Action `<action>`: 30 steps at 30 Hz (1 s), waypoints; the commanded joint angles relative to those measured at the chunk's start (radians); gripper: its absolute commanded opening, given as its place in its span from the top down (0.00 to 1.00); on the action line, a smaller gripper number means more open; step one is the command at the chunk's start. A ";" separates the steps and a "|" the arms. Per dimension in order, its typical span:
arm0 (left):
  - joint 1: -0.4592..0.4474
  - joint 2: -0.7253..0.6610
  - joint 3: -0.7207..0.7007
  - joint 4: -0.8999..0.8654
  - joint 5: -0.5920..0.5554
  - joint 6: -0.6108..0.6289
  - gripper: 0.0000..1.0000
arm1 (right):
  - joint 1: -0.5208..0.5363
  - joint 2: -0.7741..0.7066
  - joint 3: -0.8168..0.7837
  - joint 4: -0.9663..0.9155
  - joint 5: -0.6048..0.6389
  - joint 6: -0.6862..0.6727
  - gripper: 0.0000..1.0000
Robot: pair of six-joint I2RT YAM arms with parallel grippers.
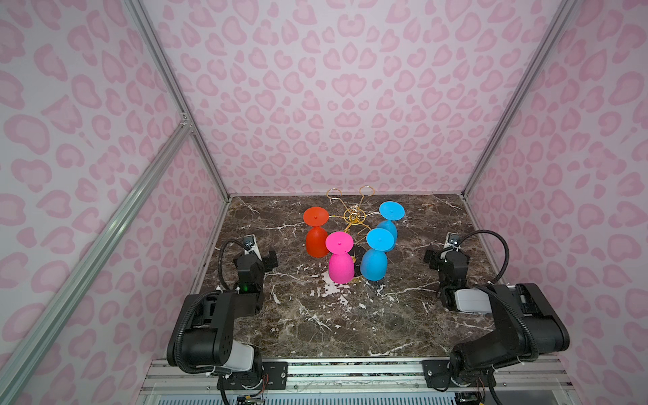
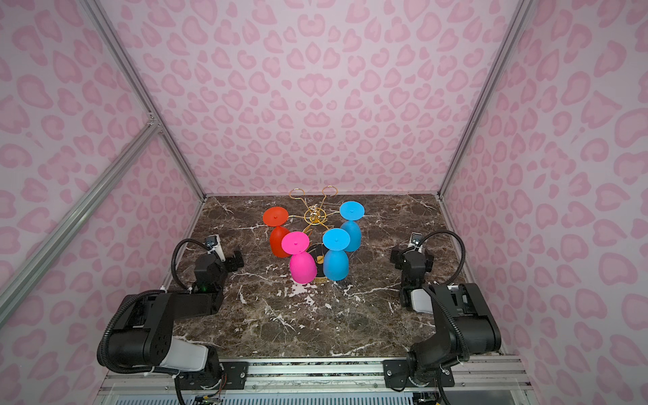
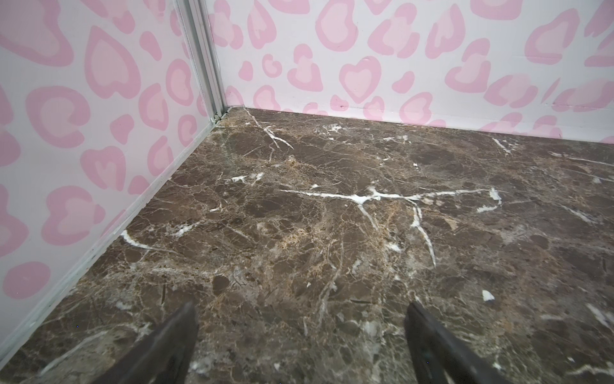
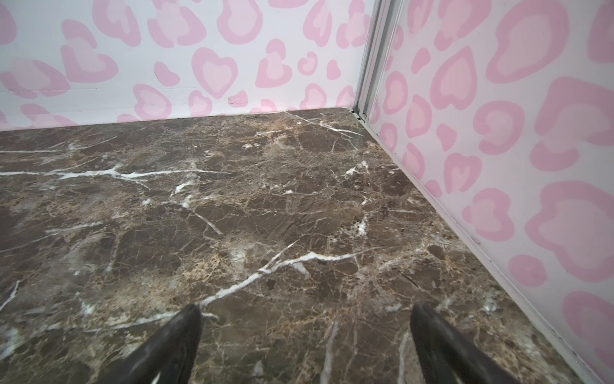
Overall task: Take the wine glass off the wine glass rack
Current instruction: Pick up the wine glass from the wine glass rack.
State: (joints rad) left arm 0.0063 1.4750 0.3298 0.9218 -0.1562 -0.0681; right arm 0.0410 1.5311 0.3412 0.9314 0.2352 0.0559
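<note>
The gold wire wine glass rack (image 1: 354, 215) (image 2: 315, 214) stands at the back middle of the marble table in both top views. Several wine glasses hang upside down from its arms: a red one (image 1: 316, 242), a pink one (image 1: 340, 266), a near blue one (image 1: 374, 262) and a far blue one (image 1: 389, 228). My left gripper (image 1: 257, 255) (image 3: 300, 306) is open and empty, left of the red glass and well apart from it. On the other side my right gripper (image 1: 445, 254) (image 4: 307, 306) is open and empty too, right of the blue glasses. Neither wrist view shows the rack.
The rack's two back loops (image 1: 335, 193) (image 1: 366, 191) carry nothing. Pink heart-patterned walls (image 1: 315, 105) close in the table (image 1: 333, 322) at the back and both sides. An aluminium rail (image 1: 350, 368) runs along the front edge.
</note>
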 commanded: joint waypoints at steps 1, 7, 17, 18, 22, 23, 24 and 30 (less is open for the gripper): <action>0.000 -0.001 0.005 0.051 -0.001 -0.002 0.02 | -0.001 0.006 0.003 0.026 0.010 -0.004 0.00; 0.001 -0.003 0.002 0.053 -0.001 -0.002 0.02 | -0.002 0.004 0.002 0.026 0.009 -0.004 0.00; -0.005 -0.332 0.177 -0.486 -0.053 -0.114 0.02 | 0.024 -0.458 0.159 -0.632 -0.038 0.070 0.00; -0.005 -0.358 0.194 -0.547 -0.051 -0.131 0.02 | 0.024 -0.506 0.183 -0.698 -0.059 0.084 0.00; -0.008 -0.443 0.286 -0.777 0.029 -0.127 0.02 | 0.022 -0.663 0.275 -0.911 -0.166 0.155 0.00; -0.009 -0.468 0.302 -0.811 0.056 -0.126 0.02 | 0.021 -0.685 0.312 -0.969 -0.199 0.169 0.00; -0.009 -0.489 0.316 -0.835 0.074 -0.124 0.02 | 0.022 -0.695 0.346 -1.022 -0.228 0.184 0.00; -0.015 -0.603 0.406 -0.931 0.190 -0.137 0.02 | 0.007 -0.668 0.570 -1.250 -0.460 0.306 0.03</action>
State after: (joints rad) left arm -0.0078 0.8967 0.7021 0.0715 -0.0525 -0.1898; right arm 0.0517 0.8497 0.8574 -0.1448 -0.0578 0.2764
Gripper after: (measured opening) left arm 0.980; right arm 0.976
